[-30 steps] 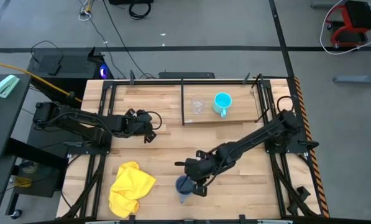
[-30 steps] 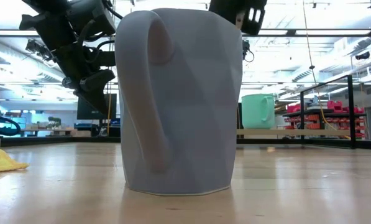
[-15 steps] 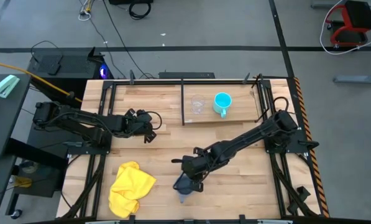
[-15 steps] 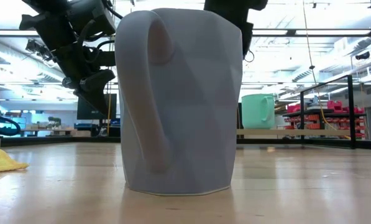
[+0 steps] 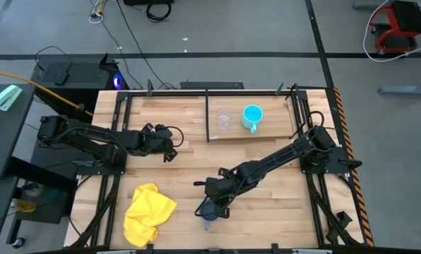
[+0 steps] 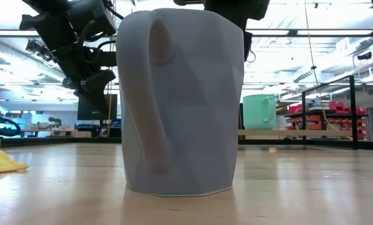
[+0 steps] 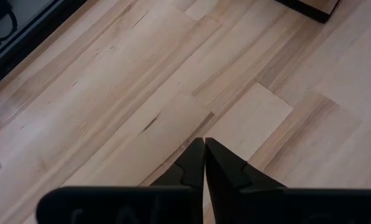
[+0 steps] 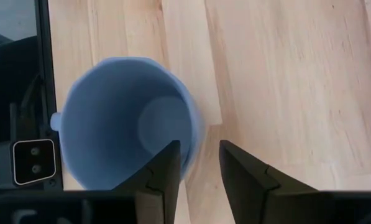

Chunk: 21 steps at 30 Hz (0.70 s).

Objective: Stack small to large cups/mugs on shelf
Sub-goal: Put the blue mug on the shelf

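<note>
The dark grey-blue mug (image 5: 209,216) stands upright on the tabletop near its near edge and fills the low view (image 6: 180,100). My right gripper (image 8: 197,149) is open above it, pointing down. One finger (image 8: 166,163) is over the mug's opening and the other (image 8: 236,163) is outside the rim (image 8: 196,134). I cannot tell whether they touch. The clear glass cup (image 5: 224,118) and the cyan mug (image 5: 252,116) stand on the shelf board (image 5: 266,132). My left gripper (image 7: 204,143) is shut and empty over the table's left middle (image 5: 169,147).
A yellow cloth (image 5: 148,212) lies crumpled at the near left. Black metal uprights (image 5: 208,116) frame the shelf at the far side. A small camera unit (image 8: 33,162) sits at the table edge next to the grey-blue mug.
My right gripper has moved down a little over the grey-blue mug's top. The mug has stayed in place.
</note>
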{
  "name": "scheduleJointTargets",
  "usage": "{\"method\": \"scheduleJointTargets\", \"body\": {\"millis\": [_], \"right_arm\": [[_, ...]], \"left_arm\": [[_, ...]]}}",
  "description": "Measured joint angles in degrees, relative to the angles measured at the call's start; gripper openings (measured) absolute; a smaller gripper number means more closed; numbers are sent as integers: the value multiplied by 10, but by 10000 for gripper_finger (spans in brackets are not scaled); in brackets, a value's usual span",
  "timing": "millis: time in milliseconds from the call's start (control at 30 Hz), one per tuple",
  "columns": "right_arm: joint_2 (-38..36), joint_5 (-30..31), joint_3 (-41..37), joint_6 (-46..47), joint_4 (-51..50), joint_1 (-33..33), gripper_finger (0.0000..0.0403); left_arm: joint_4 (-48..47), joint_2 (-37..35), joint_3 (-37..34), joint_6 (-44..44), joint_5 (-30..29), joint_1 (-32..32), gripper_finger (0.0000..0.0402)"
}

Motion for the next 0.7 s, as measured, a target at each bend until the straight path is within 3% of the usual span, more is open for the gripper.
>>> {"method": "scheduleJointTargets", "body": {"millis": [700], "right_arm": [[0, 7, -20, 21, 13, 16, 119]], "left_arm": [[0, 0, 0, 0, 0, 0, 25]]}}
